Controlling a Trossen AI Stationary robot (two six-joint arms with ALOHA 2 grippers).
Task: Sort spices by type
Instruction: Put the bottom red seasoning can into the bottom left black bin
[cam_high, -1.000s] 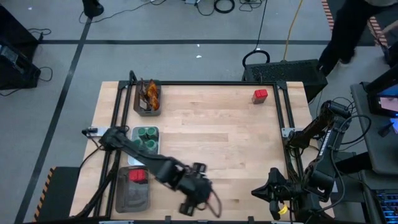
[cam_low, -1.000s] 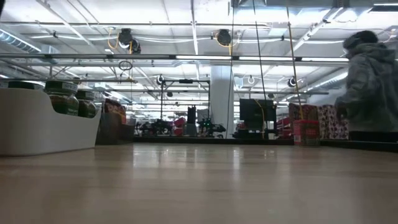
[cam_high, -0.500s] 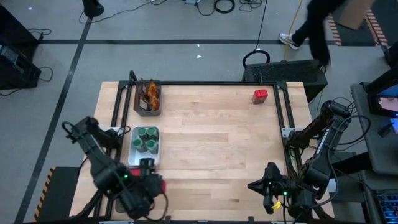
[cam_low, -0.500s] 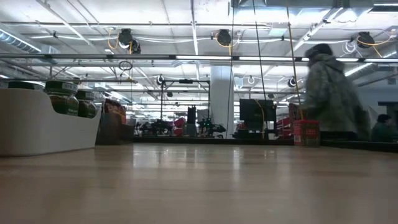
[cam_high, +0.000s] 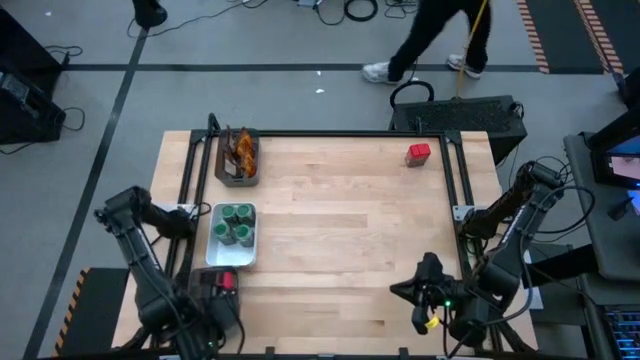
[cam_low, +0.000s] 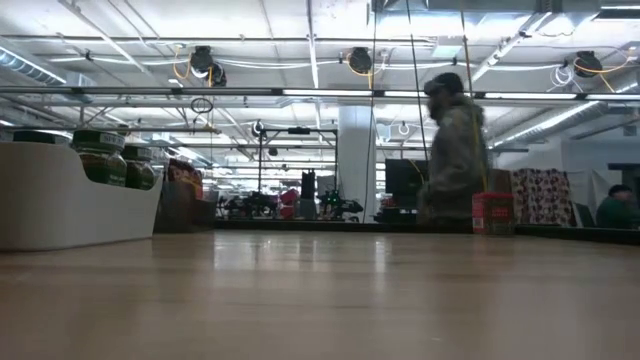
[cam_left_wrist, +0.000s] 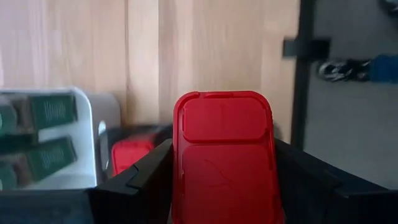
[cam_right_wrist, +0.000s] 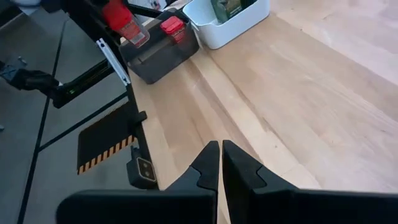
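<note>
High view shows the wooden desk from above, with one arm at each near corner. The left gripper is at the near left corner, and its jaws are closed on a red packet that stands upright between them. Just beyond those jaws sits a dark tray with a second red packet lying inside it. Next to that, a bit farther from the left jaws, is a white tray that holds the jars with green lids. Farther still from the left jaws, at the far left edge of the desk, another dark tray holds the orange crinkly sachets. One more red packet stands alone on the desk near the far right corner, well apart from both sets of jaws. The right gripper waits at the near right corner, well above the desk, and its jaws are pressed tight together with nothing in them. Looking out past the right jaws you can see across the desk to the dark tray, the white tray and the packet that the left arm holds. In the low view the white tray and its jars show at the left side. A person walks on the floor behind the desk.
</note>
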